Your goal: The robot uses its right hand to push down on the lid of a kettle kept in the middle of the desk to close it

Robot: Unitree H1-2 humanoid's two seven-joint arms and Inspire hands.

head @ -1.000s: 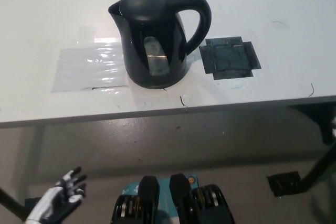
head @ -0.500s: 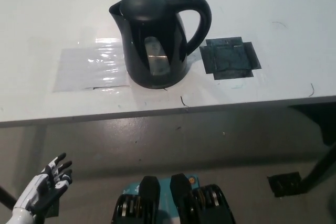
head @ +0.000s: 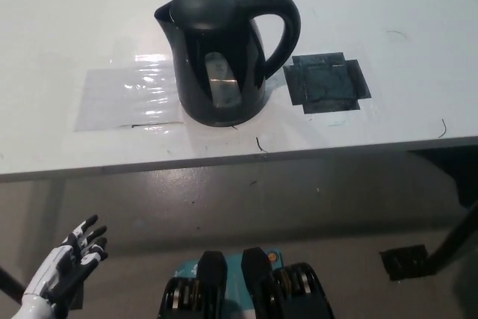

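A black electric kettle (head: pixel 222 51) stands upright in the middle of the white desk (head: pixel 67 20), handle to the picture's right, spout to the left. Its domed lid (head: pixel 203 4) lies down flat on the body. My white left hand (head: pixel 66 267) hangs open at the lower left, below the desk's front edge and far from the kettle. My black right hand and arm are out of the picture.
A square of dark tape (head: pixel 326 82) lies on the desk right of the kettle, and a clear shiny patch (head: pixel 131 97) left of it. Below the desk edge is grey floor, with a dark desk leg and foot (head: pixel 418 258) at the lower right.
My left hand has drifted left and slightly up from a second ago, then held nearly still. The kettle has not moved.
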